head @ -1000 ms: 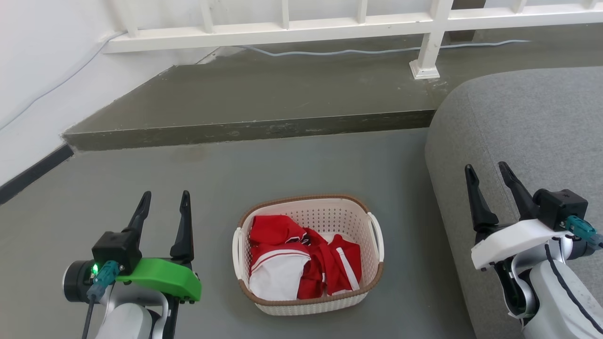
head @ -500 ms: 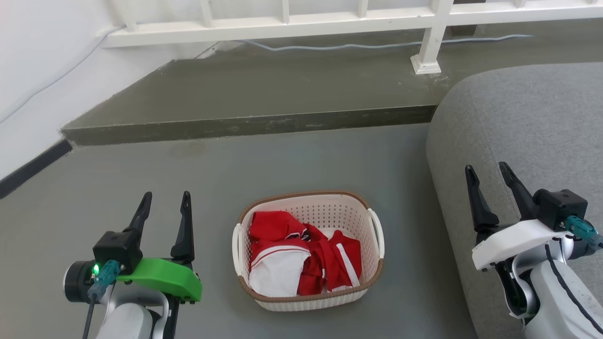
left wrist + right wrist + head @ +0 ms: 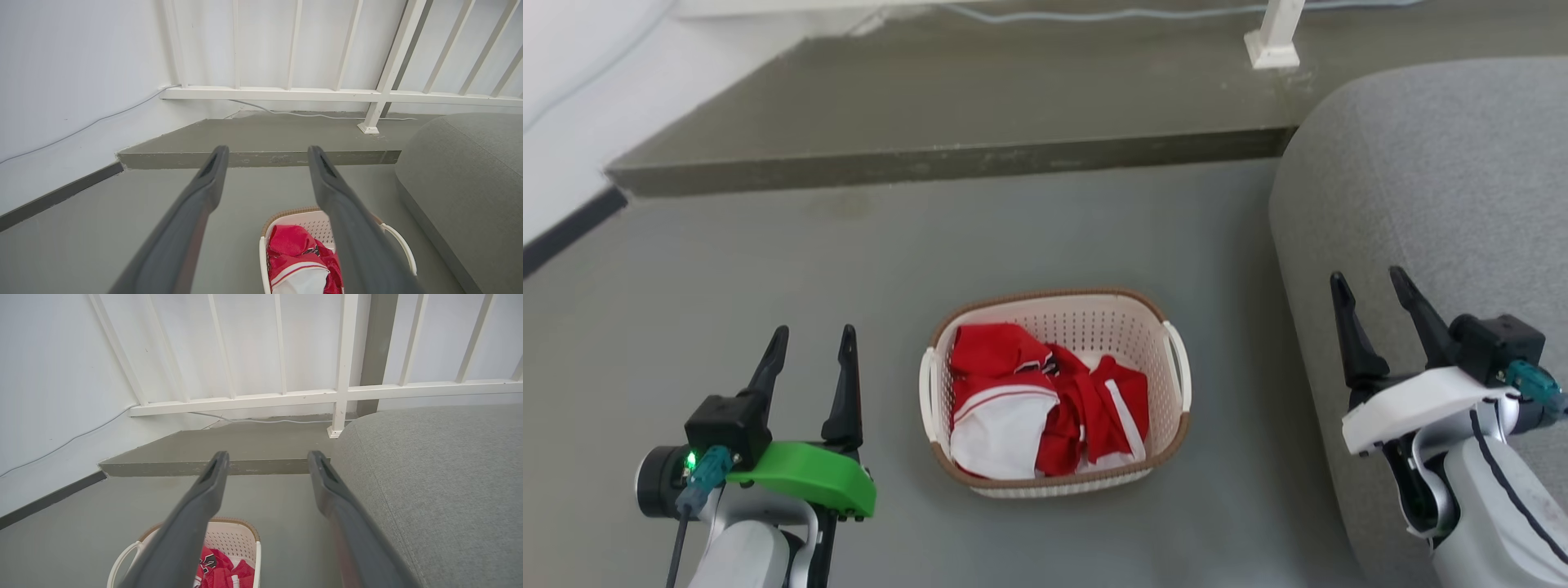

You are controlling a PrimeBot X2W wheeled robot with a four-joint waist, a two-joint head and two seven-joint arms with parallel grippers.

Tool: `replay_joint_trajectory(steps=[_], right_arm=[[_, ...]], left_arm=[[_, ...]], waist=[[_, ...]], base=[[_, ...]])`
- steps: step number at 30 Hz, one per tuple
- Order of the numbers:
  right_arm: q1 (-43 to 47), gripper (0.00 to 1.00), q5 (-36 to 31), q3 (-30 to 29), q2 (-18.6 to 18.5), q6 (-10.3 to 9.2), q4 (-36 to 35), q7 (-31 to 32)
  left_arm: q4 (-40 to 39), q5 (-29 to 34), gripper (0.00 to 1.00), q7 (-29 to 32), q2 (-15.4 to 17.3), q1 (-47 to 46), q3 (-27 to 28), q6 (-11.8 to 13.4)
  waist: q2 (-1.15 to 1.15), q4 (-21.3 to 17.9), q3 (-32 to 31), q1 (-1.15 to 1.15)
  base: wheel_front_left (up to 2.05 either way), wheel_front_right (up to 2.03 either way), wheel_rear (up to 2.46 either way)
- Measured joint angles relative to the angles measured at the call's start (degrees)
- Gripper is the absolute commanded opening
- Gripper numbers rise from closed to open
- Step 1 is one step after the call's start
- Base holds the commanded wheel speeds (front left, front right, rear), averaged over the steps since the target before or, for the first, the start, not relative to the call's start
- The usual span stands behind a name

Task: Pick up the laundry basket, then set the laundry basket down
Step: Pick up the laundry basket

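Observation:
The laundry basket (image 3: 1094, 327) stands on the grey floor in the middle of the head view, cream-white and perforated, with a brown rim and a white loop handle on each side. Red and white clothes (image 3: 1045, 400) lie inside it. My left gripper (image 3: 811, 341) hangs open to the basket's left, apart from it. My right gripper (image 3: 1372, 284) is open to its right, over the grey sofa. The basket's far part (image 3: 310, 222) shows low in the left wrist view between open fingers. In the right wrist view its rim (image 3: 237, 535) sits at the bottom.
A grey sofa (image 3: 1437, 180) fills the right side, close to the basket. A low concrete step (image 3: 947, 159) crosses the floor behind the basket. A white railing (image 3: 286, 94) and a cable (image 3: 310, 115) run above it. A white wall (image 3: 572, 139) with dark skirting stands on the left.
The head camera has tilted down, so the whole scene has slid up the picture and the railing has mostly left it. Both grippers stay open but have moved down a little beside the basket.

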Motion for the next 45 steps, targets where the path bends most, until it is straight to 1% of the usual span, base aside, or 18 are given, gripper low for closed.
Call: replay_joint_trajectory(steps=[12,15,22,29,32,37,41,45], right_arm=[[-4.9,1.00,-0.6,-0.1,-0.4,0.14,0.8,0.0],[-6.2,1.00,-0.6,0.0,-0.4,0.57,0.9,-0.1],[-9.0,1.00,-0.9,0.1,-0.3,0.63,1.4,-0.1],[-13.1,1.00,-0.9,0.3,0.6,0.64,1.9,-0.1],[-16.3,1.00,-0.9,0.4,0.9,1.11,2.8,-0.1],[-21.2,1.00,-1.7,0.9,0.8,1.15,5.1,-0.1],[-25.0,1.00,-2.3,2.3,1.0,1.74,8.0,-0.1],[-28.2,1.00,-3.5,4.1,1.6,2.32,12.2,0.2]], left_arm=[[-0.5,0.0,1.00,0.6,-0.9,-5.2,-0.3,0.0],[-0.5,0.0,1.00,0.9,-1.1,-6.4,-0.3,0.0],[0.0,0.1,1.00,1.0,-1.3,-9.6,-0.3,0.0],[0.9,-0.1,1.00,1.9,-1.8,-14.1,-0.4,-0.3],[2.7,-0.9,1.00,3.4,-2.1,-17.4,-0.3,-1.3],[6.3,-2.2,1.00,5.6,-3.1,-23.0,-0.5,-2.9],[10.7,-2.8,1.00,7.0,-3.2,-27.1,-0.5,-4.1],[15.7,-4.1,1.00,8.8,-3.3,-30.1,-0.1,-4.6]], waist=[[0.00,0.3,8.4,0.00],[0.00,0.4,10.7,0.00],[0.00,0.5,15.5,0.01],[0.00,0.7,21.3,0.01],[0.00,0.7,24.6,0.01],[0.00,0.7,28.6,0.01],[0.00,0.8,31.5,0.01],[0.00,0.7,33.7,0.01]], base=[[0.00,0.00,0.00],[0.00,0.00,0.00],[0.00,0.00,0.00],[0.00,0.00,0.00],[0.00,0.00,0.00],[0.00,0.00,0.00],[0.00,0.00,0.00],[0.00,0.00,0.00]])
